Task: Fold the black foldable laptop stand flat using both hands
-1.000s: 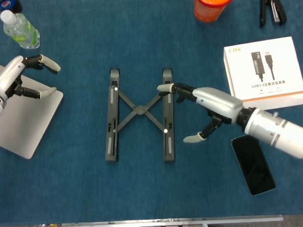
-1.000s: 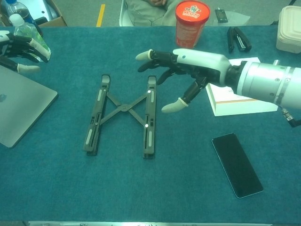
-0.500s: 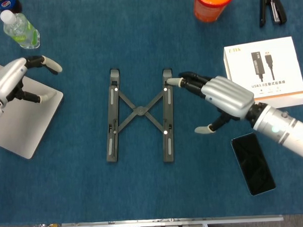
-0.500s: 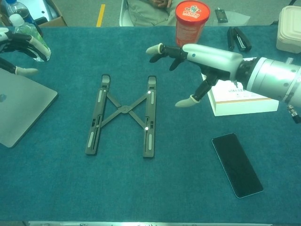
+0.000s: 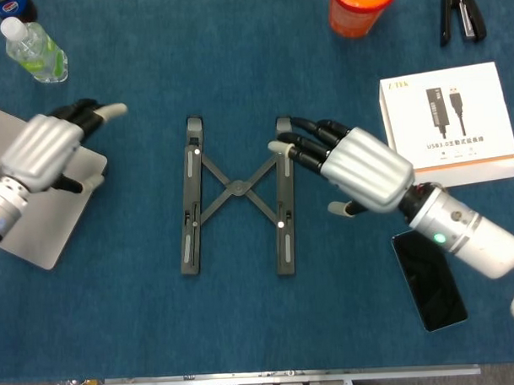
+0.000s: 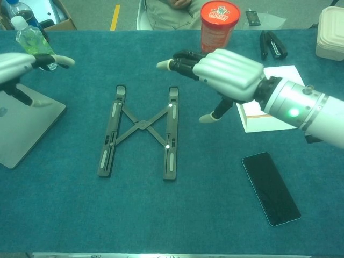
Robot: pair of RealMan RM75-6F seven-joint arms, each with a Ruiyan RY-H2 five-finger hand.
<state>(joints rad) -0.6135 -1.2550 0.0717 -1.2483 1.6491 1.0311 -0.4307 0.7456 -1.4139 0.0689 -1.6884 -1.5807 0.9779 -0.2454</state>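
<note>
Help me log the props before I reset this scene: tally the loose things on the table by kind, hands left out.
Laptop stand: 1
Laptop: 1
Phone: 1
White box: 1
Orange cup: 1
Clear bottle: 1
Black stapler: 1
Dark cola bottle: 1
Beige container: 1
Total: 9

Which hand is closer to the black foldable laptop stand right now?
Right. The right hand hovers with fingertips over the black foldable laptop stand's right rail; the left hand sits well off its left side, over the grey laptop.
</note>
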